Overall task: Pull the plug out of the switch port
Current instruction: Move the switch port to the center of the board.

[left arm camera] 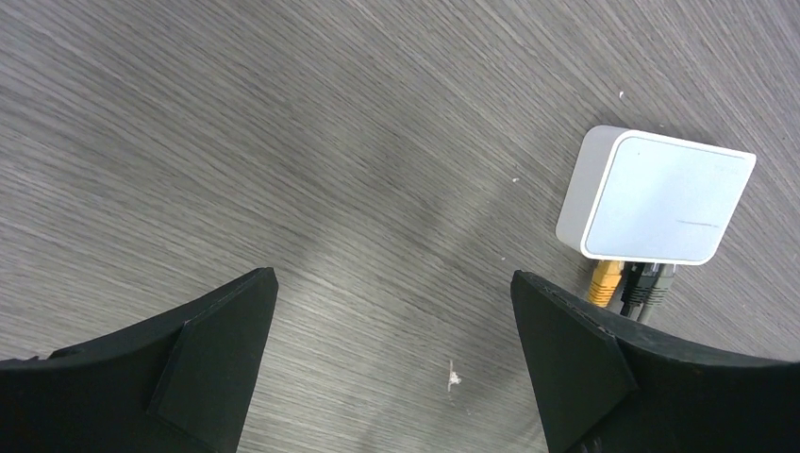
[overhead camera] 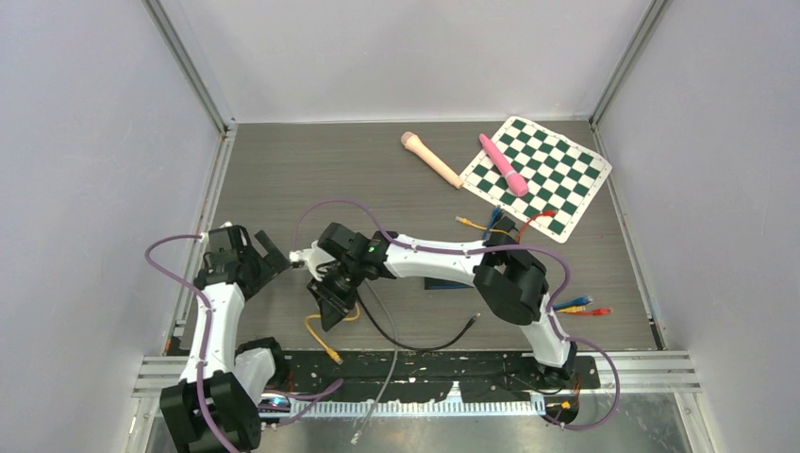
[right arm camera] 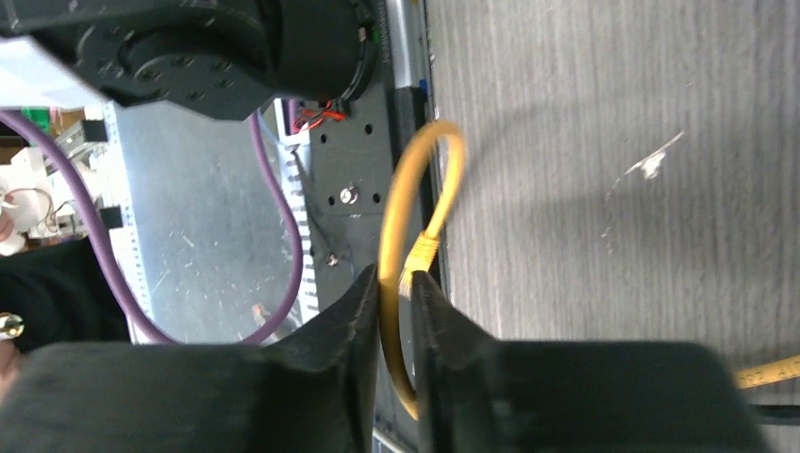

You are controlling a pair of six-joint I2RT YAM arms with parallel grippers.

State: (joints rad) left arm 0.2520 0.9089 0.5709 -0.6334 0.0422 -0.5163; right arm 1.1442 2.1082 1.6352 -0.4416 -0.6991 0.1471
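R fingers point(right arm camera: 363, 311) clamp yel cable point(right arm camera: 401, 189); plug point(right arm camera: 418, 255) points at them.

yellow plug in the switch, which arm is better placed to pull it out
Right, probably: the right gripper is shut on the yellow cable, while the left gripper hangs open beside the switch, holding nothing. The plug sits in its port.

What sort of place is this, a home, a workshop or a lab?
Most likely a robotics lab test cell: plain walls framed by aluminium posts, a checkerboard mat of the sort used for camera calibration, and a small white network switch set out on the table.
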